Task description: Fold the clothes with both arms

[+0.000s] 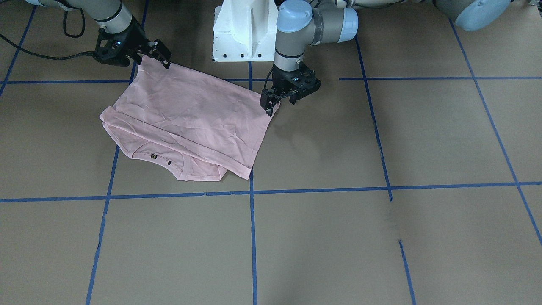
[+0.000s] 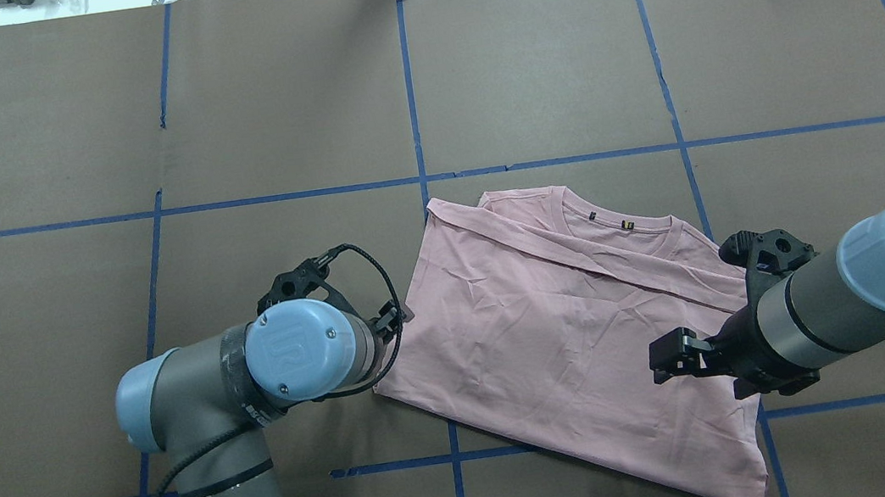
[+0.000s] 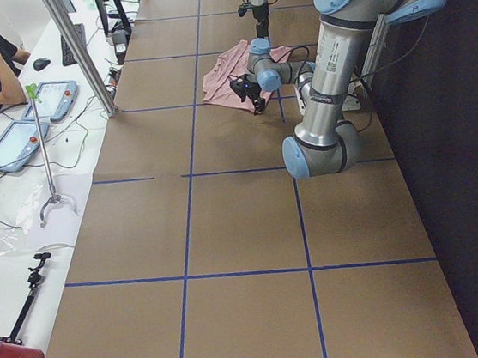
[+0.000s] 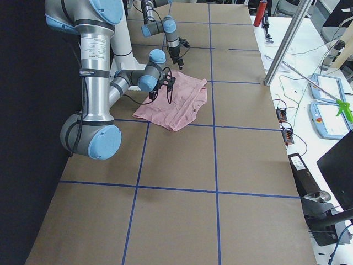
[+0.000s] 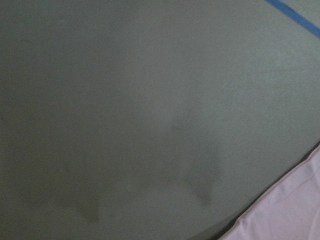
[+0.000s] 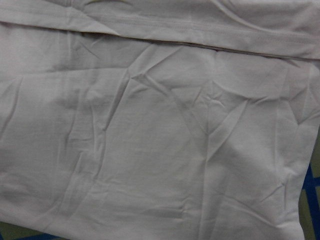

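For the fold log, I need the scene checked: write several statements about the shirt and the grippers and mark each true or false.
1. The T-shirt lies folded on the table. True.
2. Its dog print faces up. False: only plain pink cloth and the collar show.
3. The left gripper is at a corner of the shirt. True.
4. The right gripper hangs over bare table, clear of the shirt. False: it is over the shirt's cloth.
5. The shirt covers part of a blue tape line. True.
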### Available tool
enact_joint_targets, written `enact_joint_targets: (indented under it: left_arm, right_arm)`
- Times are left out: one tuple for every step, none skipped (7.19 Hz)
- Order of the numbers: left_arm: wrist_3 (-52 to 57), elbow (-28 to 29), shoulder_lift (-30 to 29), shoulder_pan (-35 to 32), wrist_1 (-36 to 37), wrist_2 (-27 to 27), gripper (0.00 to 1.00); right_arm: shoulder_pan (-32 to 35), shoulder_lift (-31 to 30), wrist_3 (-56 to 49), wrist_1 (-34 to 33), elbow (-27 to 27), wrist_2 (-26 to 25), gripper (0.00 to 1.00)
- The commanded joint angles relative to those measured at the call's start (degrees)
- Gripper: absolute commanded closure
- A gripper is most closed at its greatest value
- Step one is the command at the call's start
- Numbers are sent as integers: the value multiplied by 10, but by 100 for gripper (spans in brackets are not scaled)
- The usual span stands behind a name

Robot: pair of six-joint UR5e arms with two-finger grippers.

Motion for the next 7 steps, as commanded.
enact_joint_targets:
  left_arm:
    - [-24, 1, -3, 25, 9, 1, 1]
    - [-24, 2, -3, 28, 9, 1, 1]
    - [-24, 2, -4, 30, 8, 1, 2]
    - [-24, 3, -4, 30, 8, 3, 6]
    - [-24, 3, -4, 30, 8, 3, 15]
    - [-25, 5, -5, 30, 7, 3, 35]
    - [-25, 5, -5, 32, 7, 4, 55]
  right_arm:
    - [3, 3, 0, 0, -1, -2, 0]
    - [3, 3, 0, 0, -1, -3, 0]
    - [5, 3, 0, 0, -1, -3, 0]
    - [6, 3, 0, 0, -1, -3, 0]
    - [7, 2, 0, 0, -2, -3, 0]
    - [7, 2, 0, 0, -2, -3, 0]
    - [9, 1, 0, -1, -2, -3, 0]
